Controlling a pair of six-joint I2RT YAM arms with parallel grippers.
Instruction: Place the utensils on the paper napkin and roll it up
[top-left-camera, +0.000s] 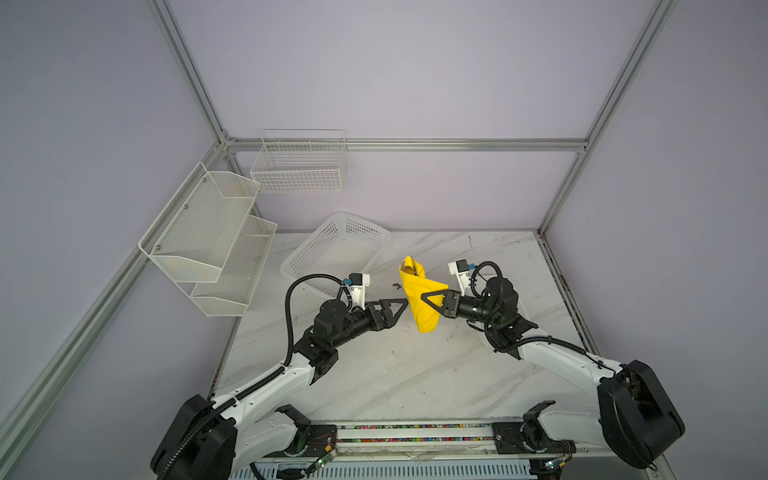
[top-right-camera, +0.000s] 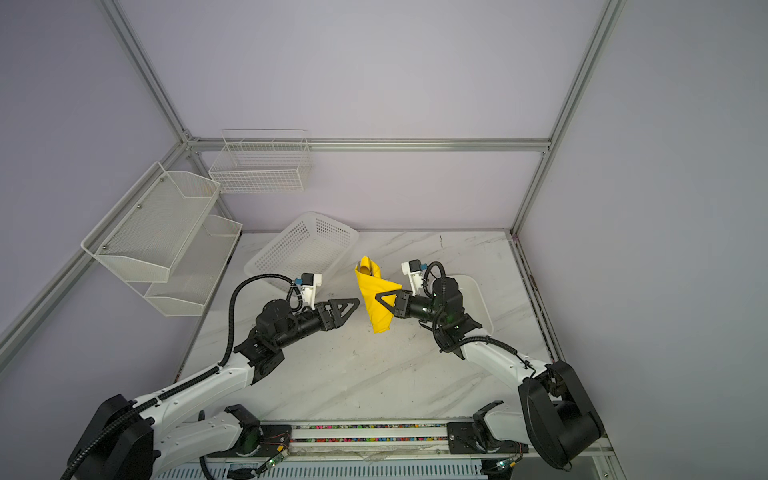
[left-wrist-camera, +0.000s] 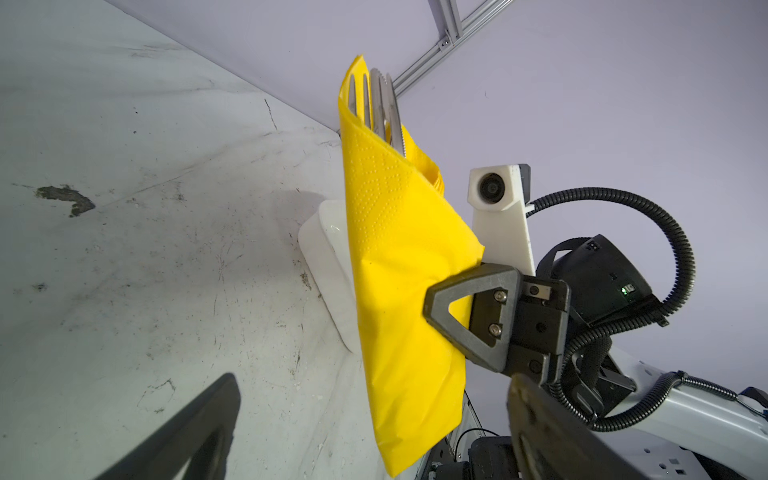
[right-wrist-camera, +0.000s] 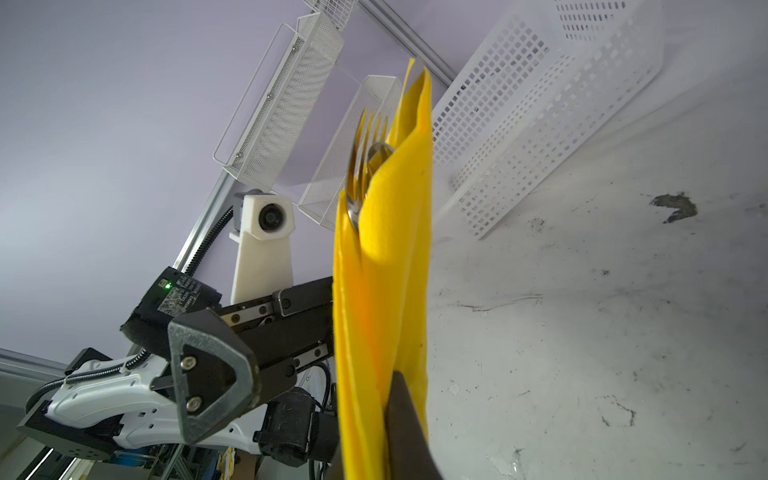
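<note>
The paper napkin (top-left-camera: 423, 305) (top-right-camera: 377, 307) is a bright yellow roll, held tilted in the air above the marble table. The utensils (left-wrist-camera: 380, 106) (right-wrist-camera: 365, 158) poke out of its upper open end: fork tines, a serrated knife blade and a spoon bowl. My right gripper (top-left-camera: 424, 298) (top-right-camera: 378, 298) (right-wrist-camera: 374, 436) is shut on the roll's middle from the right. One dark finger (right-wrist-camera: 409, 428) presses into the paper; the opposite finger is hidden behind it. My left gripper (top-left-camera: 401, 307) (top-right-camera: 353, 305) (left-wrist-camera: 374, 415) stands open just left of the roll, apart from it.
A white perforated basket (top-left-camera: 336, 249) leans at the back of the table. A white tray (top-right-camera: 478, 299) (left-wrist-camera: 328, 249) lies under the right arm. White mesh shelves (top-left-camera: 208, 232) hang on the left wall, a wire basket (top-left-camera: 299, 166) on the back wall.
</note>
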